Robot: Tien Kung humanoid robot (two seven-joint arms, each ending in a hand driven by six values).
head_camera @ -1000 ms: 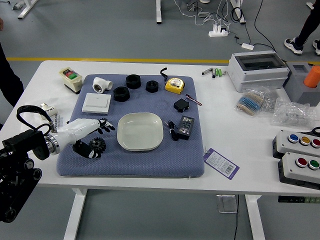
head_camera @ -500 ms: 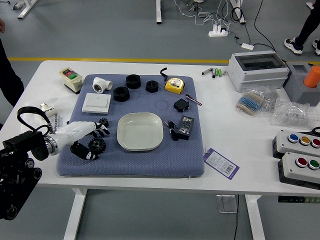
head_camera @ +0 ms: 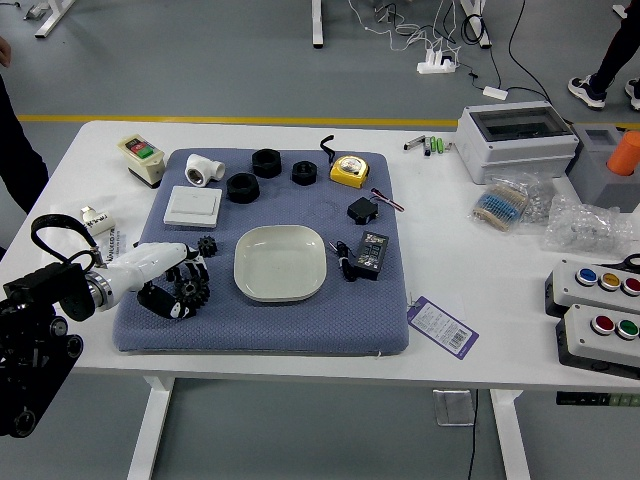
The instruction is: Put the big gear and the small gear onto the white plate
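My left hand (head_camera: 184,287) reaches in from the left over the blue mat. Its fingers and thumb have closed around the black big gear (head_camera: 195,291), which is partly covered by them and still low at the mat. The black small gear (head_camera: 207,245) lies on the mat just beyond the fingers, apart from the hand. To the right of both gears sits the white plate (head_camera: 281,264), with nothing on it. My right hand is out of view.
Behind the plate, the mat (head_camera: 290,335) holds a white box (head_camera: 193,207), black rings (head_camera: 242,188) and a yellow tape measure (head_camera: 349,171). Right of the plate are a black box (head_camera: 371,256) and a cable. A purple-edged card (head_camera: 443,327) lies nearer the front edge.
The left hand's fingers were spread beyond the big gear and have curled back and down around it. The small gear, earlier partly hidden by the fingers, now shows fully.
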